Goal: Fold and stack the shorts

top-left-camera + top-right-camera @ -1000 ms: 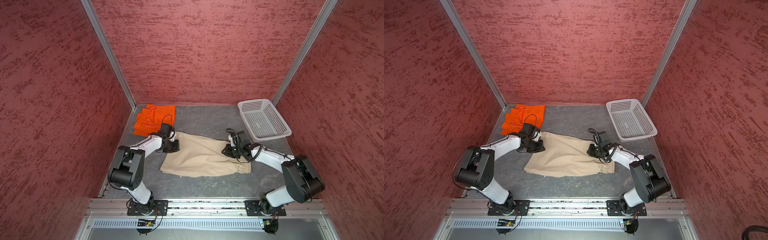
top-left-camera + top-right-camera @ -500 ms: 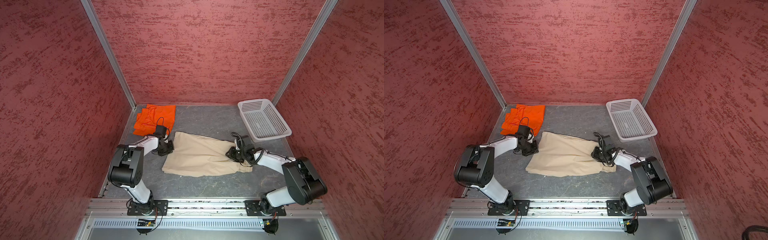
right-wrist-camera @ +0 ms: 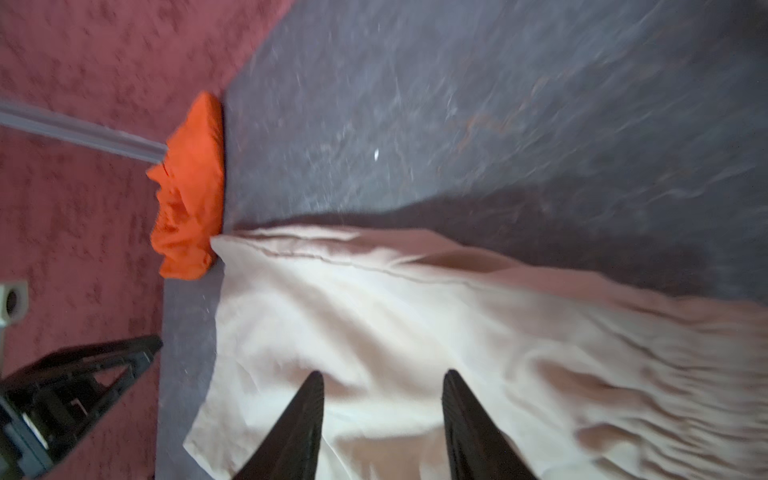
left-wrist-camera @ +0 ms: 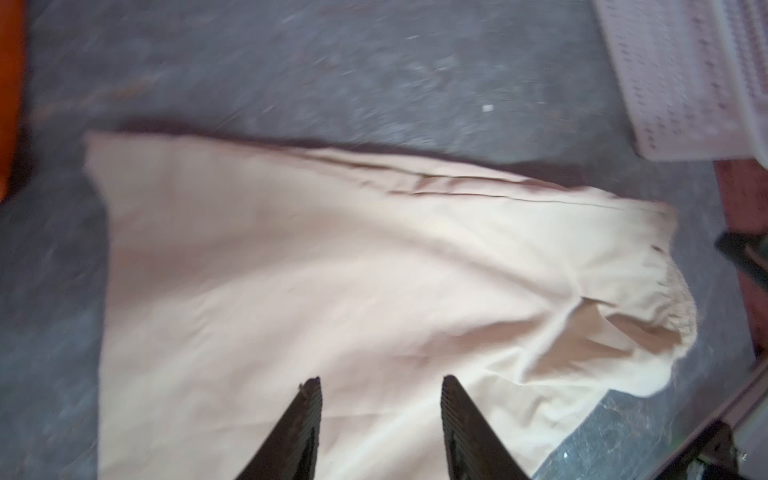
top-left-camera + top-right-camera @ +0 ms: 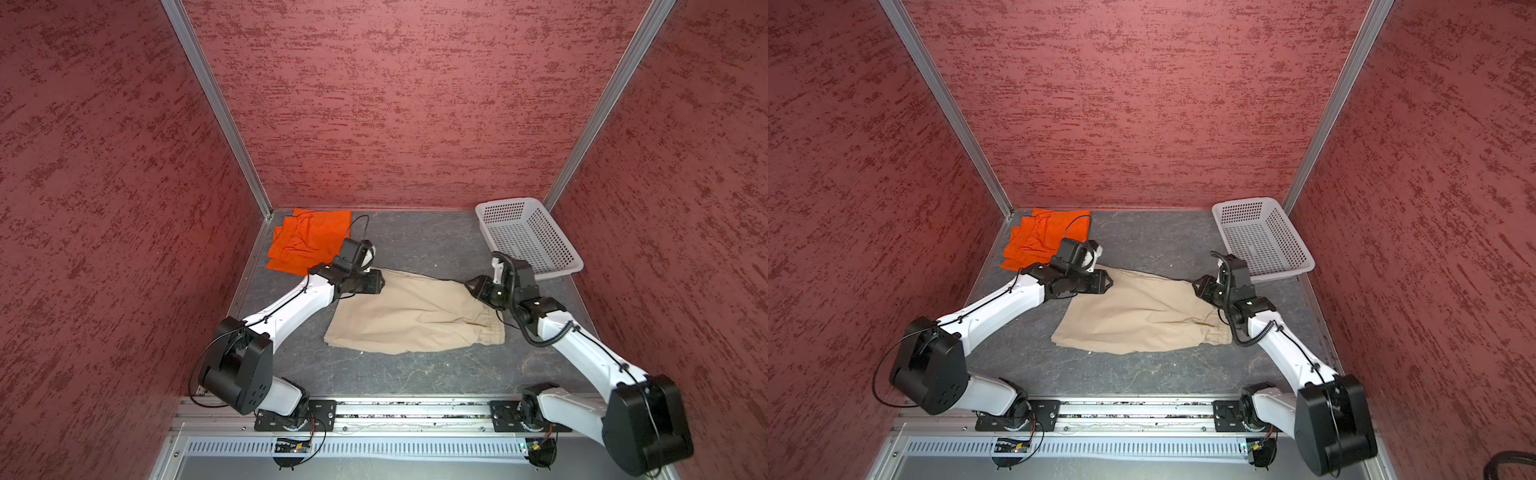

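surface (image 5: 415, 241): dark grey mat, red walls on three sides
beige shorts (image 5: 415, 320) (image 5: 1142, 320): middle of the surface, spread flat. Gathered waistband points to the right edge, hem to the left edge. Wrinkles near the waistband, seam along the far side in the left wrist view (image 4: 332, 270)
orange shorts (image 5: 309, 241) (image 5: 1044, 239): far left corner of the surface, folded into a layered pile, against the left edge
orange vs beige: the beige far-left corner is close to the orange pile in the right wrist view (image 3: 189, 195). Can't tell if they touch
left gripper (image 5: 378, 282) (image 5: 1106, 282): raised above the far-left corner of the beige shorts, pointing toward the right edge
left claw: wrist view (image 4: 380, 380) shows the fingers apart, with a clear gap and only flat cloth behind it. Nothing pinched
right gripper (image 5: 471, 286) (image 5: 1198, 284): at the far-right corner of the beige shorts, by the waistband end, pointing toward the left edge
right claw: wrist view (image 3: 382, 374) shows the fingers spread over the cloth, holding nothing
basket (image 5: 536, 241) (image 5: 1262, 245): white perforated plastic, far right corner of the surface, apart from both pairs of shorts
stack: the pairs lie separately, beige not on orange
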`<state>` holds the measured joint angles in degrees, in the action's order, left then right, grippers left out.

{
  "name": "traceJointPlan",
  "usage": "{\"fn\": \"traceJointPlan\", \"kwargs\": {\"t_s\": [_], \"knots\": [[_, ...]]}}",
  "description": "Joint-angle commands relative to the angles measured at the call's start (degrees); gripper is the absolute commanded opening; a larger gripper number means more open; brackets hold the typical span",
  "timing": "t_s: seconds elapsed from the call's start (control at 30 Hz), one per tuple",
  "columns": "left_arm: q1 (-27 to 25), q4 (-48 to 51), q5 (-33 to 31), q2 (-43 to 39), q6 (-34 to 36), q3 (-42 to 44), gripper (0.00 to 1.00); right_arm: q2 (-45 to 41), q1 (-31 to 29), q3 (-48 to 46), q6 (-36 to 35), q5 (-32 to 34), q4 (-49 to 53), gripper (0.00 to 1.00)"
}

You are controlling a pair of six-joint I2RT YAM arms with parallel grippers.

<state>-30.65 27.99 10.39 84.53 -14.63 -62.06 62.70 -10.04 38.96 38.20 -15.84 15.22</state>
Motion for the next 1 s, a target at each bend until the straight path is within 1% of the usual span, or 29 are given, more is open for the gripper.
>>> {"fn": "traceJointPlan", "kwargs": {"t_s": [0.0, 0.07, 0.13, 0.23, 0.33, 0.43, 0.5, 0.63, 0.7, 0.77, 0.83, 0.9, 0.93, 0.97], "knots": [[-7.13, -5.2, 1.21, 3.29, 9.25, -3.52, 0.54, -5.2, 5.8, 0.64, -2.69, 2.06, 7.55, 0.55], [-11.09, -7.75, 3.17, 6.16, 12.91, -5.7, 0.58, -7.55, 11.09, -0.16, -3.59, 0.11, 9.17, 0.58], [-14.85, -9.97, 5.39, 9.75, 17.34, -8.11, 0.62, -8.55, 17.87, -1.82, -4.56, -4.68, 9.31, 0.58], [-19.83, -12.02, 8.85, 15.41, 22.95, -12.29, 0.67, -7.33, 26.62, -4.3, -5.04, -12.64, 7.63, 0.58], [-25.2, -11.13, 10.77, 21.29, 30.77, -16.76, 0.7, -6.04, 32.0, -6.49, -4.41, -17.4, 4.83, 0.58], [-29.95, -10.26, 11.08, 27.26, 37.8, -20.65, 0.75, -5.74, 35.24, -8.33, -2.92, -19.59, 2.95, 0.6], [-32.45, -10.84, 9.57, 31.0, 40.47, -22.52, 0.78, -5.74, 35.89, -9.17, -2.31, -19.87, 2.58, 0.61], [-35.52, -11.84, 3.1, 37.49, 42.89, -26.69, 0.82, -5.52, 36.06, -11.01, -1.57, -20.69, 2.71, 0.64], [-36.37, -12.42, -0.74, 40.01, 43.04, -28.0, 0.83, -5.24, 36.01, -12.4, -0.81, -21.4, 2.49, 0.65], [-36.82, -13.0, -3.18, 41.52, 43.0, -28.55, 0.83, -4.88, 36.06, -13.51, -0.44, -21.87, 2.52, 0.67], [-37.02, -15.05, -5.23, 42.26, 42.78, -27.47, 0.77, -4.36, 36.06, -14.55, -0.36, -22.56, 2.75, 0.69], [-37.11, -16.75, -7.33, 42.85, 42.21, -26.3, 0.68, -3.36, 36.05, -15.17, -0.73, -22.74, 4.1, 0.7], [-37.11, -17.34, -8.64, 43.05, 41.57, -25.93, 0.6, -2.92, 36.02, -15.54, -0.81, -23.15, 4.35, 0.71], [-37.18, -18.2, -10.43, 43.16, 40.38, -25.59, 0.46, -2.47, 36.05, -15.98, -0.97, -23.29, 4.81, 0.72]]}}
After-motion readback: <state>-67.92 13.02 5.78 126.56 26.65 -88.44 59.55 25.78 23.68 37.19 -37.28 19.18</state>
